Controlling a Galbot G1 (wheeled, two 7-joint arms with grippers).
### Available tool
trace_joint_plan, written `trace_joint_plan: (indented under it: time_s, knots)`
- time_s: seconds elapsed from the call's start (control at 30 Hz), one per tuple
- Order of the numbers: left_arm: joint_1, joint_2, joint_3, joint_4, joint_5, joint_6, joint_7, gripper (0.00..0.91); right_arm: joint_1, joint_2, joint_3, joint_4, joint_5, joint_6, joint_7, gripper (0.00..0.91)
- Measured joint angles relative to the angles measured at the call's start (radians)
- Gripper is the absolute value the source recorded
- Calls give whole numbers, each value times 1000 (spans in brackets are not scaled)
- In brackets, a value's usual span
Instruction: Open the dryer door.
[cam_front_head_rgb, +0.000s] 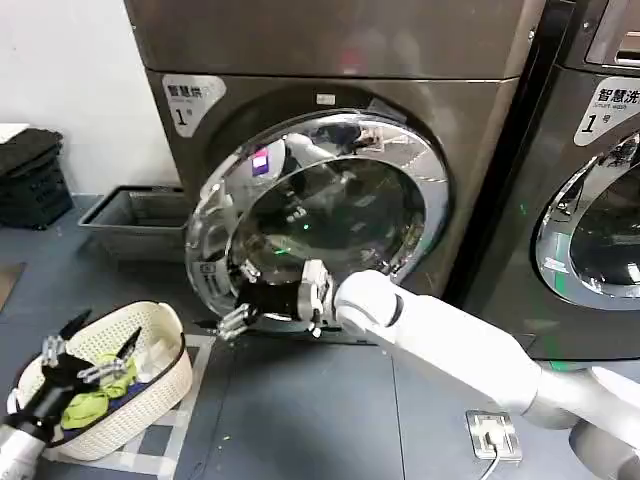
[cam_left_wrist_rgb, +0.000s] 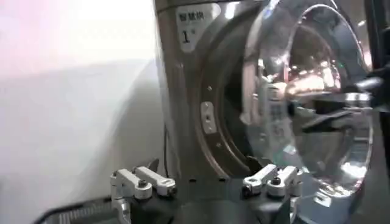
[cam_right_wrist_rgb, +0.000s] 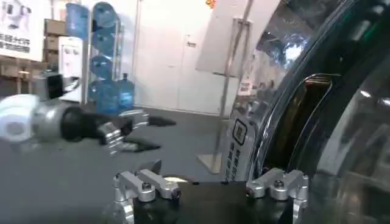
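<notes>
1. The right arm (cam_front_head_rgb: 470, 350) is stretching in from the lower right of the head view, white sleeve running up and left, with a rounded white wrist joint (cam_front_head_rgb: 365, 300) and then a black section before the fingers.
2. The right gripper (cam_front_head_rgb: 236, 318) is sitting low with its fingers parted, pointing left.
3. In the right wrist view its two metal fingers (cam_right_wrist_rgb: 143, 184) are showing spread wide.
4. The left gripper (cam_front_head_rgb: 88, 352) is hanging out at the bottom left of the head view, fingers splayed open on a black wrist.
5. In the left wrist view its fingers (cam_left_wrist_rgb: 141, 182) are sitting well apart too.
</notes>
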Motion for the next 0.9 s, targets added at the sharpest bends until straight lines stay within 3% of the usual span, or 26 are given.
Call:
trace_joint_plan:
  time_s: [0.9]
  knots:
    - [-238, 171, 187, 155, -18, 30, 5, 907, -116, -259, 55, 234, -6, 135, -225, 907]
